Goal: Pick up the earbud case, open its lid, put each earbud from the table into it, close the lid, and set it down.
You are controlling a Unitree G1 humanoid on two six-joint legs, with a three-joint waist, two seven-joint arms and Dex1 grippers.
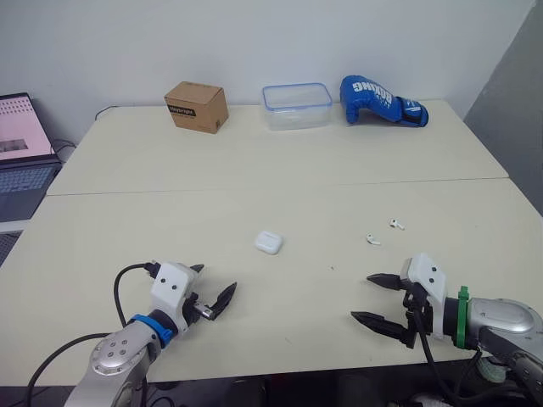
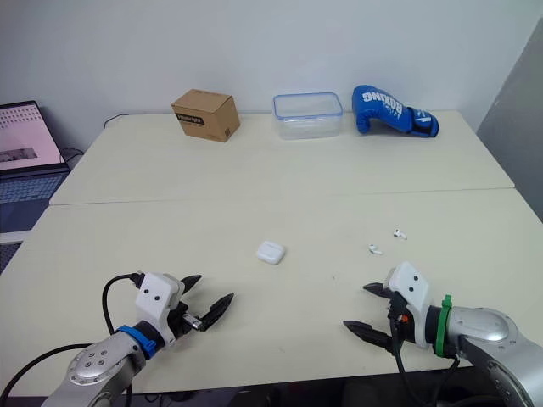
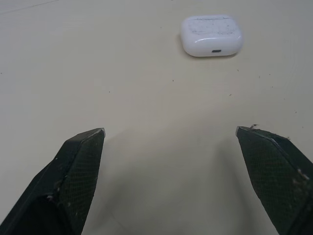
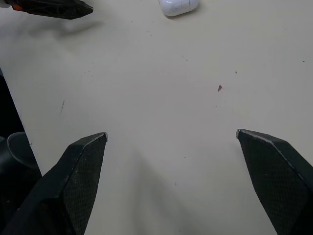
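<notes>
L tool, R tool: fingers spread, empty.

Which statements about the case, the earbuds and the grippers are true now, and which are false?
1. The case lies shut on the table, in no gripper. True.
2. Both earbuds are in the case. False: they lie on the table, to the right of the case.
3. The left gripper and the right gripper are both open. True.
4. The glove lies inside the container. False: it lies beside it, on the table.
</notes>
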